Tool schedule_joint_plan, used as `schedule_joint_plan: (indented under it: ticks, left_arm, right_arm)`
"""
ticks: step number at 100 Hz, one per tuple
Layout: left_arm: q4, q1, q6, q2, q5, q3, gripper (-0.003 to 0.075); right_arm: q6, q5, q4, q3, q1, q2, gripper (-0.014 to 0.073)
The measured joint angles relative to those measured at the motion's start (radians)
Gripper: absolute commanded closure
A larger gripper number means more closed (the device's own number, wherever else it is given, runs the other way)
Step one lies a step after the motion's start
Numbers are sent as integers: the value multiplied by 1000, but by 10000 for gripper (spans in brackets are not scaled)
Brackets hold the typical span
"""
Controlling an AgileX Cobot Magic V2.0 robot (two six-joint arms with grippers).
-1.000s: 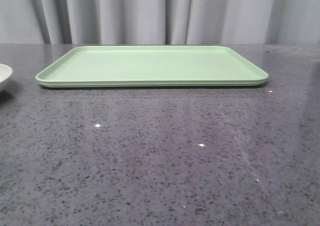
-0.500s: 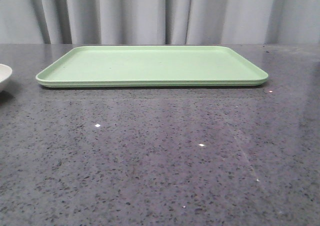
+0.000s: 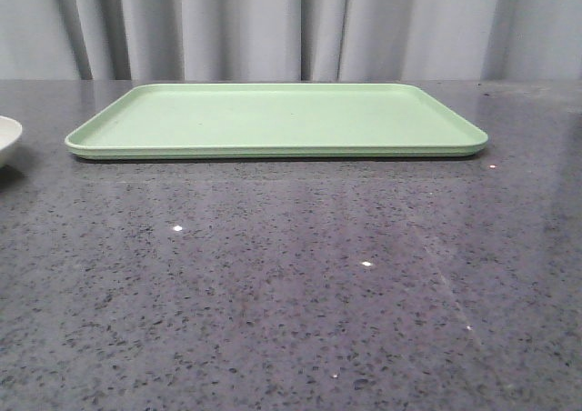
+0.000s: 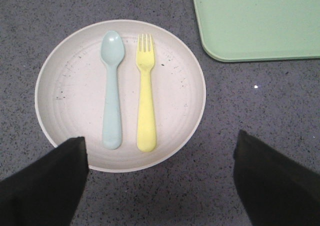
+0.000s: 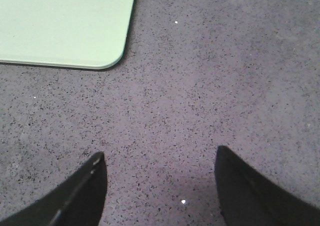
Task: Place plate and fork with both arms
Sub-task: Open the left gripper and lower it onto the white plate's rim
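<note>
i have the shallow round cream plate with fine dark speckles and a raised rim (image 4: 70,93) sitting flat on the dark speckled stone counter (image 3: 291,284), off to the left of the flat rectangular light-green tray (image 3: 273,118); in the front view only a sliver of its rim (image 3: 7,136) shows at the left edge. lying in the plate, side by side and parallel, are the small pale-yellow plastic fork (image 4: 146,93) and a light-blue plastic spoon (image 4: 111,91), fork on the tray side, the two close but not touching. the plate's rim sits near the tray's rounded corner (image 4: 220,56), with a strip of bare counter between them.

my left gripper (image 4: 160,181) hangs above the near edge of the plate, its black fingers (image 4: 45,186) spread wide with nothing between them; one finger overlaps the plate's rim in the wrist view, but it does not touch.

my right gripper (image 5: 160,186) is over bare counter beside another rounded corner of the tray (image 5: 107,61), fingers (image 5: 260,186) wide apart and holding nothing.

neither arm shows in the front view.
</note>
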Motion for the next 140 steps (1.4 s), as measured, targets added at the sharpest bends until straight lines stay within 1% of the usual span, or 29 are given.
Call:
schedule_joint_plan:
  ticks: [8, 27, 46, 58, 77, 91, 105, 120, 140]
  left_arm:
    - [0, 0, 0, 2, -10, 0, 231]
    - [12, 0, 0, 7, -10, 0, 230]
    - [103, 8, -18, 45, -26, -6, 227]
    - [150, 68, -20, 109, -35, -6, 227]
    - [159, 224, -10, 224, -110, -8, 227]
    - [95, 327, 72, 312, -138, -21, 227]
    - [-3, 391, 150, 405, -179, -28, 227]
    - [-36, 419, 178, 509, -210, -30, 227]
    - [-68, 422, 210, 621, -247, -30, 227]
  right_arm:
    - [0, 0, 0, 0, 0, 0, 118]
    - [0, 0, 0, 0, 0, 0, 118]
    - [0, 0, 0, 0, 0, 0, 118]
    - [0, 0, 0, 0, 0, 0, 118]
    - [0, 0, 0, 0, 0, 0, 118]
    - [0, 0, 0, 0, 0, 0, 118]
    - [0, 0, 0, 0, 0, 0, 118]
    - [0, 0, 0, 0, 0, 0, 118]
    - [0, 0, 0, 0, 0, 0, 118]
